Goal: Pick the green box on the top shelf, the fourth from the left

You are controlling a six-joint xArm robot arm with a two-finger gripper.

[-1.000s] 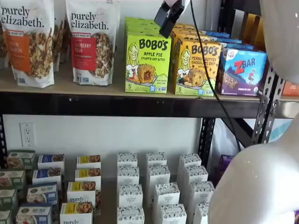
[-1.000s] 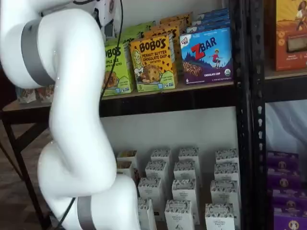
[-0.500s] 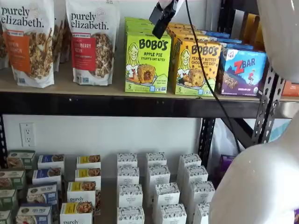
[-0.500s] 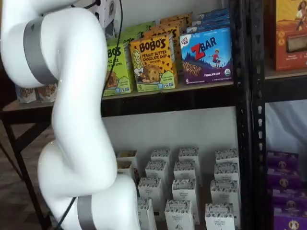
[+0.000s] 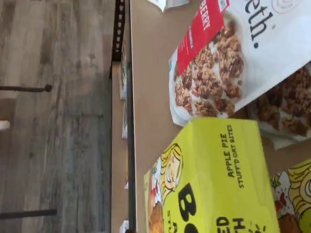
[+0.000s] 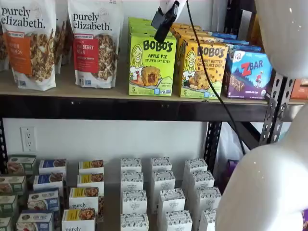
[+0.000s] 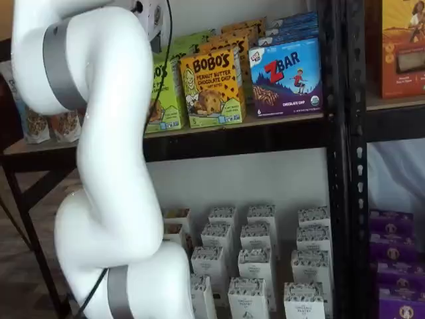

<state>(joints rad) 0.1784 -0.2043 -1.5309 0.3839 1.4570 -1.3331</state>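
Note:
The green box (image 6: 152, 65) stands upright at the front of the top shelf (image 6: 72, 91), a lime-green Bobo's Apple Pie box with more green boxes behind it. In a shelf view the arm hides its left part (image 7: 165, 93). The wrist view shows it from above (image 5: 218, 179). My gripper (image 6: 162, 21) hangs from the view's top edge, just above the box's top right corner. Its black fingers show as one dark shape with no plain gap. It holds nothing.
Purely Elizabeth granola bags (image 6: 95, 43) stand left of the green box, a yellow-orange Bobo's box (image 6: 202, 70) and a blue ZBar box (image 6: 249, 74) to its right. A black cable (image 6: 211, 86) hangs across the yellow-orange box. Black uprights (image 6: 274, 110) flank the right end. White boxes (image 6: 161, 192) fill the lower shelf.
My gripper has moved left and slightly down, from over the gap between the two Bobo's boxes to over the green box's top right corner. The boxes have not moved.

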